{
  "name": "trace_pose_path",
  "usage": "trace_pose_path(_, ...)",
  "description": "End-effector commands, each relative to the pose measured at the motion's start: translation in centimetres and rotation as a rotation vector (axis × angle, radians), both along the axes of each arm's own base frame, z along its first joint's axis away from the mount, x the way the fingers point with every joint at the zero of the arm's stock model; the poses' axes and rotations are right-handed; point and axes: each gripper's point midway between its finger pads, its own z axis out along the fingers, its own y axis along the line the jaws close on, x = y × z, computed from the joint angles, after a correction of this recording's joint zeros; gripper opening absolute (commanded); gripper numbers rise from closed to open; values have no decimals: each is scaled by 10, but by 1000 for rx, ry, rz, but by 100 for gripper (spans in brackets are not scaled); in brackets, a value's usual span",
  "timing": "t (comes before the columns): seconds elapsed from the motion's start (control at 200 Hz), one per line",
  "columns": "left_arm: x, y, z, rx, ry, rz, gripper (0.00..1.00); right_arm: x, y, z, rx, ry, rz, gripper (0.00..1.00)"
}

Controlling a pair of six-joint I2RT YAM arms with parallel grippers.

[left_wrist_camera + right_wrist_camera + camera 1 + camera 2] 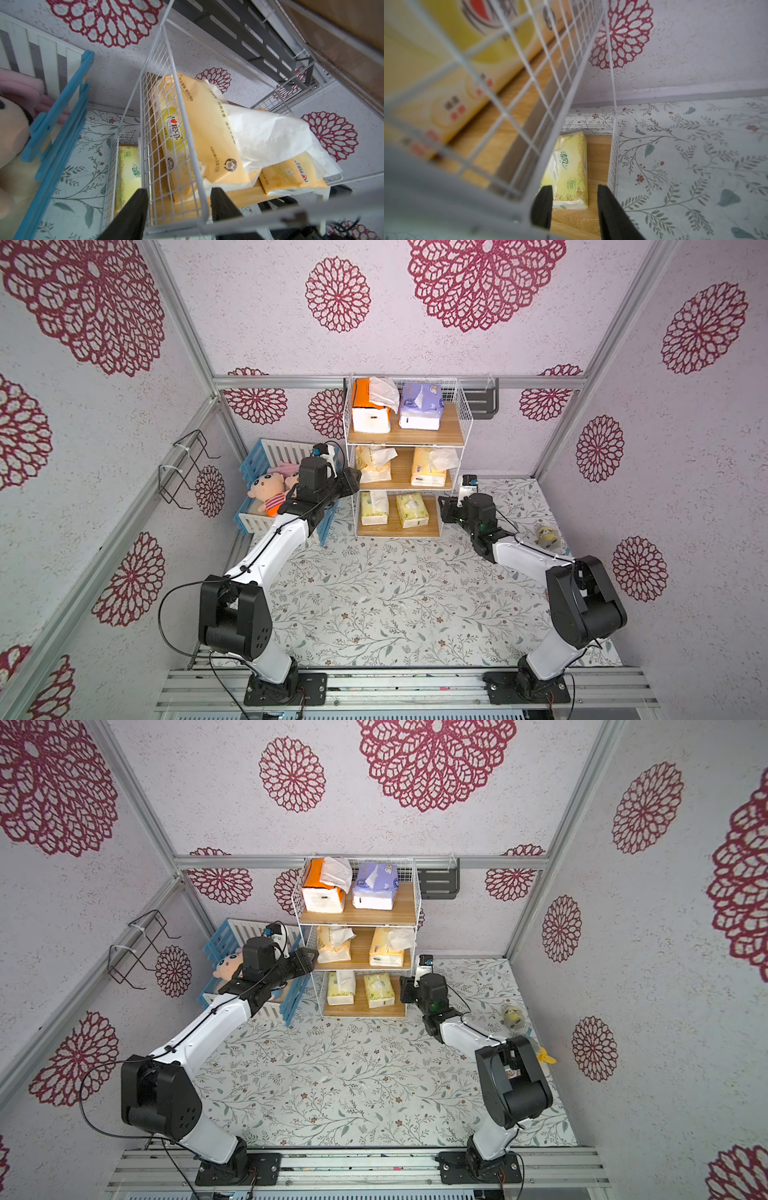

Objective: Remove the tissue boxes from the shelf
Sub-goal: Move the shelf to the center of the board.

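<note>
1. Closest in, the rail [415, 680] holds both arm bases. The counter [395, 597] beyond it carries no pack.
2. Far left, a crate [257, 524] holds dolls [266, 491]; neither belongs to the job.
3. Next, the left fingers [133, 209] stand apart at the left of the shelf [451, 429], at the middle tier, with the wire side [166, 145] between them. I cannot tell whether they pinch it. They hold no pack.
4. Centre: the shelf stands at the back wall with all three tiers full.
   - Top: orange pack [365, 406], lavender pack [419, 406].
   - Middle: left cream pack [374, 466], right cream pack [428, 472].
   - Bottom: left green pack [373, 510], right green pack [411, 511].
   - Several show white tissue sticking out.
5. Just right of the shelf, low down, the right fingers [543, 207] are spread and empty. The wrist view looks in at the right green pack, which lies apart from them.
6. Far right, a small toy [546, 536] lies on the counter.
7. Progress, as I judge it: nothing is off yet and all six packs remain. Both arms sit at the shelf's sides, not its open front, so the first pick looks unstarted.
</note>
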Motion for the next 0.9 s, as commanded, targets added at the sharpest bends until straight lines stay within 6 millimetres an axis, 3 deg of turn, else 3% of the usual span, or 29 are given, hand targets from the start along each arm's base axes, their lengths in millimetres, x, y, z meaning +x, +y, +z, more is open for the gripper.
trace_pose_path(0.0, -4, -6, 16, 22, -32, -17, 46, 4, 7, 29, 20, -79, 9, 34)
trace_pose_path(0.155, -8, -11, 23, 43, -55, -22, 29, -2, 8, 35, 0, -86, 12, 20)
trace_pose_path(0.25, -11, -17, 28, 58, -72, -29, 11, -5, 9, 37, -10, -88, 19, 11)
trace_pose_path(0.355, -15, -22, 31, 66, -76, -30, 0, -8, 9, 40, -13, -89, 20, 3)
trace_pose_path(0.55, -27, -30, 40, 90, -97, -38, 0, -15, 8, 47, -11, -100, 18, 0)
trace_pose_path(0.896, -59, -55, 50, 138, -92, -89, 1, -45, 2, 39, -12, -65, 19, 0)
